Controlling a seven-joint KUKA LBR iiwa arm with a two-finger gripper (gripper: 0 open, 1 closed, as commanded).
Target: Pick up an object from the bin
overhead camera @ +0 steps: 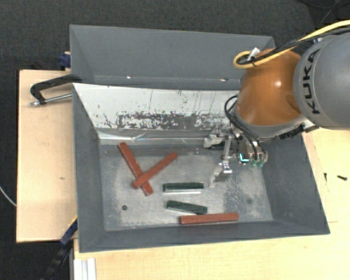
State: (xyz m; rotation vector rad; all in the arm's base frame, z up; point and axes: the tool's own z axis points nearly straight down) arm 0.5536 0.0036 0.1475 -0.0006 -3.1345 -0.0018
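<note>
My gripper (223,169) hangs low over the bin floor, right of the middle, under the orange wrist cover. Just to its lower left lies a dark green bar (183,186), flat and level, with its right end closest to the gripper. A second dark green bar (186,207) lies a little nearer the front, slightly tilted. Along the front wall rests a red bar (209,218). I see nothing held in the gripper.
Two red bars cross each other at the left of the bin floor, one slanting down-right (132,165), the other slanting up-right (158,170). The bin's sloped walls rise on all sides, and the arm comes in over the right wall.
</note>
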